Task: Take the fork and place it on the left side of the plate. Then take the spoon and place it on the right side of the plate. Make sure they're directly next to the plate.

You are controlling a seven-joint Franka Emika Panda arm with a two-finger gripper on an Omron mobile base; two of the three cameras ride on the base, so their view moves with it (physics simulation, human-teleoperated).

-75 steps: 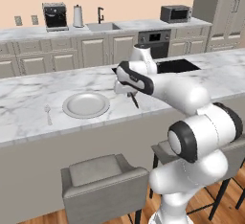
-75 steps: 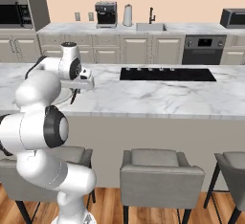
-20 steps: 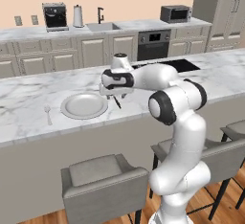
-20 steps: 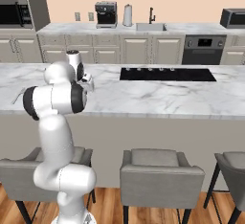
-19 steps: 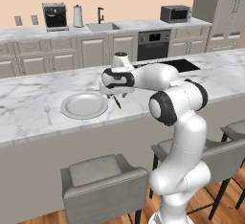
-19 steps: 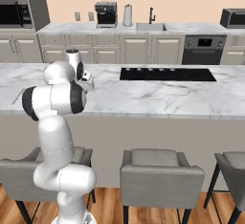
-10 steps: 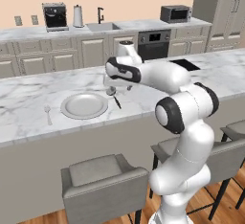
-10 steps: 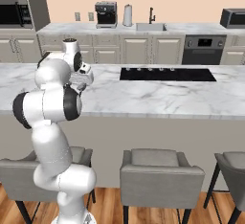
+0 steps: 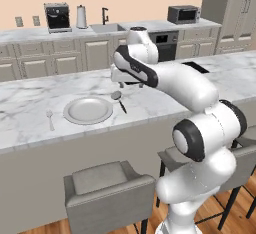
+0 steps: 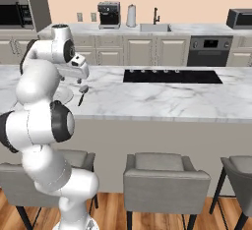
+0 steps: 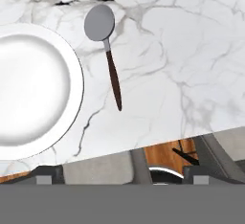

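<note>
Gripper (image 9: 133,84) hangs released above the counter (image 9: 160,98), holding nothing; spoon (image 11: 107,50) lies just right of the plate (image 11: 28,89), not touching. Fork (image 9: 49,118) lies left of the plate, near it.

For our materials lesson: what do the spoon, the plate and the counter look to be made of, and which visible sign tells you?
Spoon: bowl seems brushed grey metal, with a dull even sheen; the handle is dark reddish-brown, perhaps wood or plastic.
Plate: likely glazed ceramic, pale grey-white with soft shading at the rim.
Counter: looks like polished marble, white with grey veins; it could be an imitation.
</note>
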